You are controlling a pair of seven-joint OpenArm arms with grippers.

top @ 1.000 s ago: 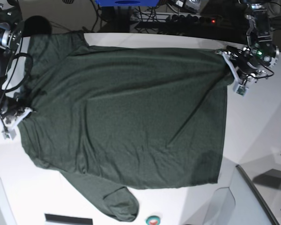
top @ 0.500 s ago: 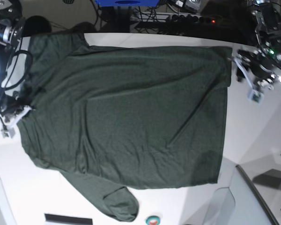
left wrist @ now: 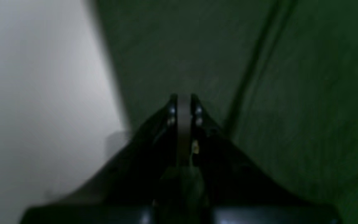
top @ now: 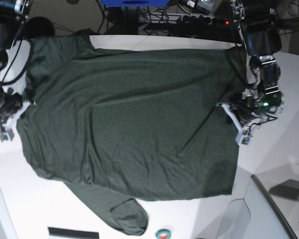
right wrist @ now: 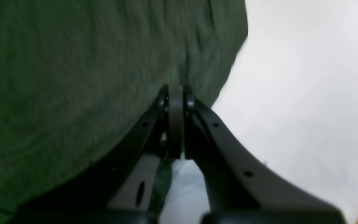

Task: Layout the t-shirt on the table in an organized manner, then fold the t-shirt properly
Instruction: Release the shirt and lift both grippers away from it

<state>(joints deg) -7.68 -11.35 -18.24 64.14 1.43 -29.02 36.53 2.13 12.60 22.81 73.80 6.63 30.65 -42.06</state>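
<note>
a white tabletop [top: 284, 149] with a curved far edge fills the base view; behind it, dark cables and a power strip [top: 209, 21] with a red light line the back, and a blue object [top: 134, 3] sits at top centre. at the left edge, the right gripper [top: 5, 130] meets the shirt's border, its fingers [right wrist: 175, 102] pressed together at the cloth's edge; whether fabric is pinched between them cannot be told. the dark green t-shirt [top: 134, 124] lies spread flat across the middle of the tabletop, long axis running left to right, one sleeve [top: 122, 211] trailing toward the near edge, another at the far left corner, shallow creases across the body. at the right, the left gripper [top: 235, 122] sits over the shirt's straight hem, fingers [left wrist: 183, 112] closed, a fold line beside them.
</note>
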